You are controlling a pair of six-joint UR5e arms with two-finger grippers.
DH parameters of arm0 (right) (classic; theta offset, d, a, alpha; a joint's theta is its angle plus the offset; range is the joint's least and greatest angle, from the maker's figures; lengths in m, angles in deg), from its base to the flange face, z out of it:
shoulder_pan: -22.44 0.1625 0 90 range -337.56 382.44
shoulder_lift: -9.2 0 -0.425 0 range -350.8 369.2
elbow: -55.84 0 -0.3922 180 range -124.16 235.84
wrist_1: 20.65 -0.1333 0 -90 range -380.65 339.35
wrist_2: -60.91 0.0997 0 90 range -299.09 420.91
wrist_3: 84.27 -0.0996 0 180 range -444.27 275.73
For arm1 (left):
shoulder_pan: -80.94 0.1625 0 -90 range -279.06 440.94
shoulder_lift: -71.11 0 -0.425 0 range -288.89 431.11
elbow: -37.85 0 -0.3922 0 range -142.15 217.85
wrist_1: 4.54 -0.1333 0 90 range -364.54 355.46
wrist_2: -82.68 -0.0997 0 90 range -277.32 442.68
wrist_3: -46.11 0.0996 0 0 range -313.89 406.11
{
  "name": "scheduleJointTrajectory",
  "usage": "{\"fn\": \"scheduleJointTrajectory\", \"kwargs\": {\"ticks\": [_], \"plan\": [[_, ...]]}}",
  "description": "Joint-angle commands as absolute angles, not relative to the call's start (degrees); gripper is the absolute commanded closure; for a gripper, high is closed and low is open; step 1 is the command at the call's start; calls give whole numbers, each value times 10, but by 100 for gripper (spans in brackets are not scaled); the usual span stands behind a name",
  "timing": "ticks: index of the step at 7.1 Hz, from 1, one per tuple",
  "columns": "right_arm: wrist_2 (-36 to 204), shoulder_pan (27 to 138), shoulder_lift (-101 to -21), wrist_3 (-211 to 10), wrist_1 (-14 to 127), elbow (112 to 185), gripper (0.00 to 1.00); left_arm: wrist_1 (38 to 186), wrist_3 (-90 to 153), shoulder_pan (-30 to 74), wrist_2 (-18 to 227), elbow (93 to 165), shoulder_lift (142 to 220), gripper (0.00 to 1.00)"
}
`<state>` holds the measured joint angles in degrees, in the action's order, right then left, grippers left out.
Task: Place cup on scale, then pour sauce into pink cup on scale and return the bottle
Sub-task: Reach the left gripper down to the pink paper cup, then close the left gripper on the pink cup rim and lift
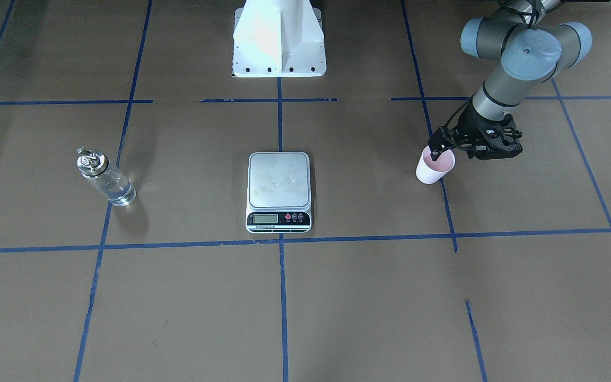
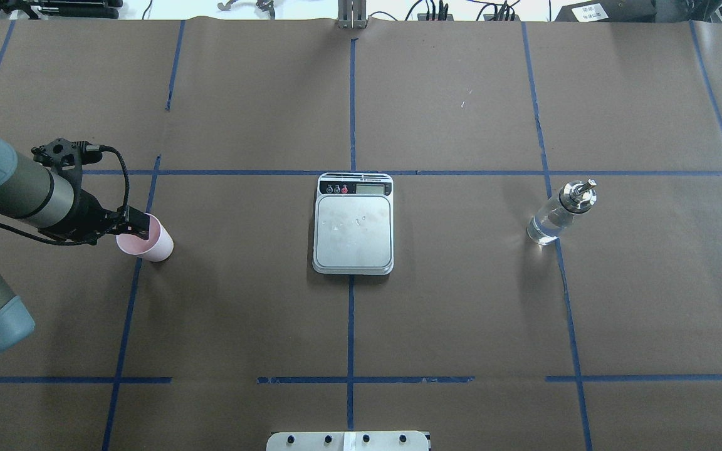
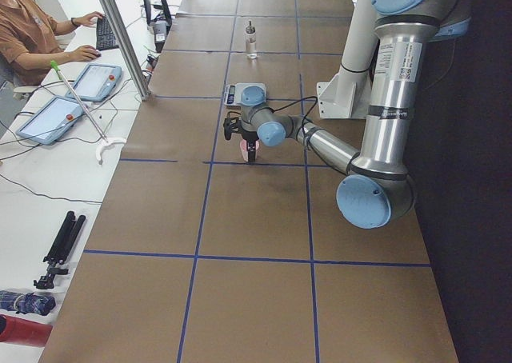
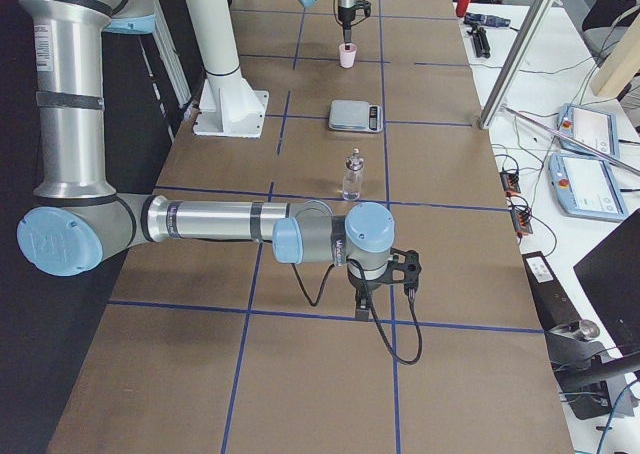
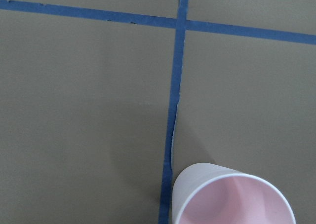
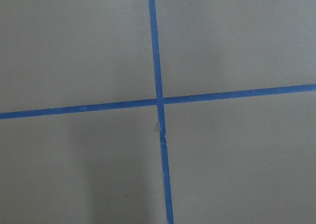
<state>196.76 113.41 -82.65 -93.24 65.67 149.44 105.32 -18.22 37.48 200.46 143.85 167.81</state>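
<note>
Though whitish outside, cup (image 1: pixel 435 166) pink inside

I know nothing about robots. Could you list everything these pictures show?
cup: one, pale pink, upright on the table toward the robot's left.
scale: one, silver with a black strip, table's centre, platform bare.
bottle: one, clear glass with a silver spout, standing toward the robot's right.
table: one, brown cover with a blue tape grid.
pedestal: one, white, on the robot's side.
person: one, brown shirt, at a side desk.
left gripper: one, black, at the cup's rim; grip unclear.
right gripper: one, black, over bare table beyond the bottle; opening unclear.
</note>
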Motion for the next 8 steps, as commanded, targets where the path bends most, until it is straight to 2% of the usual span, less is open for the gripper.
{"fn": "scheduleJointTrajectory", "kwargs": {"ticks": [1,4,5,6,8], "plan": [[1968,1134,-826,-932,657,1495,0,1053,-182,375,2004,1428,1680,3],[1968,1134,-826,-933,657,1495,0,1053,-183,375,2004,1428,1680,8],[1968,1134,-826,-932,657,1495,0,1053,-182,375,2001,1429,1680,16],[1968,1134,-826,-932,657,1496,0,1053,-183,375,1998,1430,1681,26],[1969,1134,-826,-932,657,1496,0,1051,-186,375,1997,1433,1688,65]]}}
